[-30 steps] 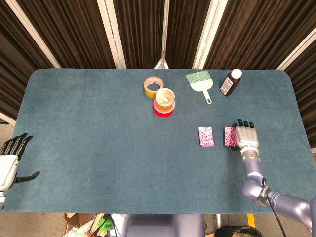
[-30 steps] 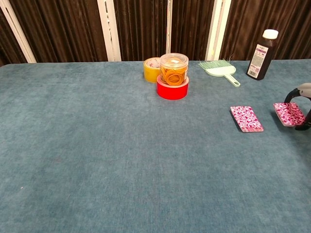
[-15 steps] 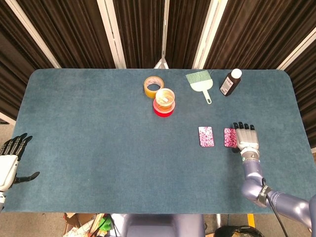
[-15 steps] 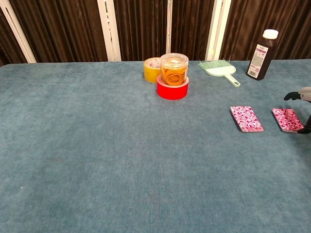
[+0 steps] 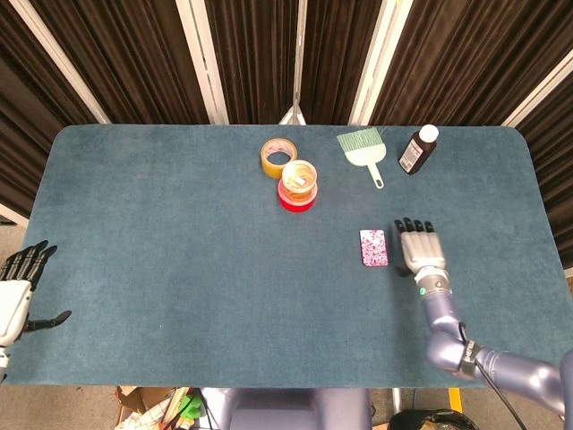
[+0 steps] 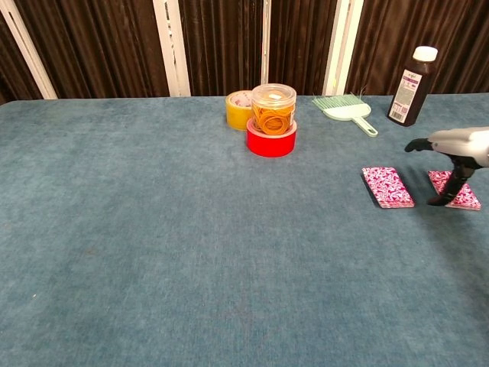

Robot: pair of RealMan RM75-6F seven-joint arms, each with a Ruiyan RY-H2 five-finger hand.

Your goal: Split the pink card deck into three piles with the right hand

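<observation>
Right hand [image 5: 421, 250] hovers palm-down, fingers spread (holding nothing), over a pink pile [image 6: 455, 190].

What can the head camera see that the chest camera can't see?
Only the head view shows the left hand, open at the table's left edge. Only the chest view shows the second card pile, which the right hand covers from above. Both show that right hand, the first card pile, the bottle, the brush and the tape rolls.
</observation>
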